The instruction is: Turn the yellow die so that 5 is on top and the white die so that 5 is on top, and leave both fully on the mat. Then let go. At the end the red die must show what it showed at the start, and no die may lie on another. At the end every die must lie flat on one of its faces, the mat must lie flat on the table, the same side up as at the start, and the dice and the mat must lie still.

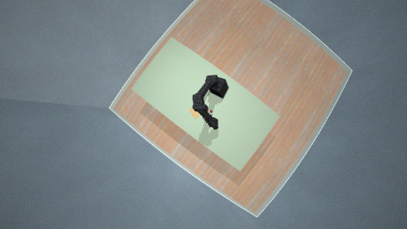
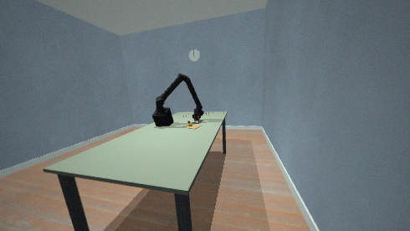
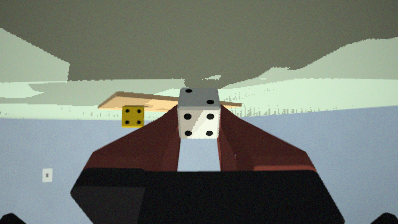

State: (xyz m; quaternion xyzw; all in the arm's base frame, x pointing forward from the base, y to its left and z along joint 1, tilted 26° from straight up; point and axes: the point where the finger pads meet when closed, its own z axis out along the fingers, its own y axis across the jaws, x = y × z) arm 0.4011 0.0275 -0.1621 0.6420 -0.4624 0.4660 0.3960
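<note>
In the wrist view my gripper (image 3: 198,111) is shut on the white die (image 3: 199,114), held between the two dark red fingers. The die's face toward the camera shows four pips and another face shows two. The view is upside down. The yellow die (image 3: 133,116) sits on the tan mat (image 3: 150,101), with a four-pip face toward the camera. In the top view the gripper (image 1: 213,123) hangs over the table beside the mat (image 1: 193,112), and the red die (image 1: 211,111) is a small red dot by the arm. In the exterior view the gripper (image 2: 197,115) is just beyond the mat (image 2: 193,125).
The arm's base (image 1: 218,86) stands on the long green table (image 2: 146,146). The mat lies near the table's edge on one long side. A wall clock (image 2: 194,54) hangs on the far wall.
</note>
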